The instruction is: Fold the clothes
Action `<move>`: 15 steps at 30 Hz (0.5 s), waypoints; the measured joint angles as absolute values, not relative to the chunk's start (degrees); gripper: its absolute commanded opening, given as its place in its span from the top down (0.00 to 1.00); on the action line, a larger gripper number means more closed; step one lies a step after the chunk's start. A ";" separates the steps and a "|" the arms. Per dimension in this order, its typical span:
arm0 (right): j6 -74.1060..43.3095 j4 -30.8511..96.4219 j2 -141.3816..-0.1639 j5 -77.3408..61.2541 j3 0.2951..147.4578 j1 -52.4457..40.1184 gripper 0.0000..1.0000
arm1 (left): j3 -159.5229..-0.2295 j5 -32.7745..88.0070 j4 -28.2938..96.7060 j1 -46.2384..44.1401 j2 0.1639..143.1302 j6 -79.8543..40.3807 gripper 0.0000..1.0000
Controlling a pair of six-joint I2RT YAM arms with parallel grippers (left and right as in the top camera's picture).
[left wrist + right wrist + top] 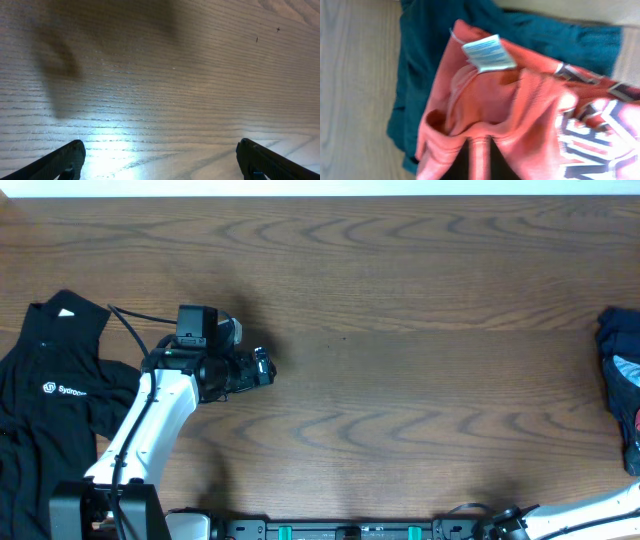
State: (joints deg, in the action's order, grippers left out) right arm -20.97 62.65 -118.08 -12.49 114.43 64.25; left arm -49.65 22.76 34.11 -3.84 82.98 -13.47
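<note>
Red shirt (520, 115) is bunched right up against the right hand (479, 165). Dark fingers flank a red fold at the frame bottom, so it looks clamped on that fold. White tag (487, 52) faces up and the lettering runs off to one side. Long axis unreadable while crumpled. Teal cloth (425, 60) lies under it, then desk (355, 75). Overhead puts this shirt at the desk's right edge, so the right arm is nearer; probably needs dragging toward centre.

Left hand (262, 368) hovers over bare desk, fingers wide apart, pointing right. Black shirt (40, 410) lies at the left edge, behind that hand.
</note>
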 measured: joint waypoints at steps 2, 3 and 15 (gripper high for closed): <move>-21.39 63.90 -118.02 -13.13 114.43 63.46 0.99 | -49.65 22.76 34.24 -3.84 82.98 -13.47 0.02; -21.78 64.79 -117.93 -13.21 114.43 62.92 0.99 | -49.65 22.76 34.37 -3.84 82.98 -13.47 0.02; -24.64 64.51 -116.71 -8.93 106.32 62.50 0.99 | -49.65 22.76 34.50 -3.84 82.98 -13.47 0.02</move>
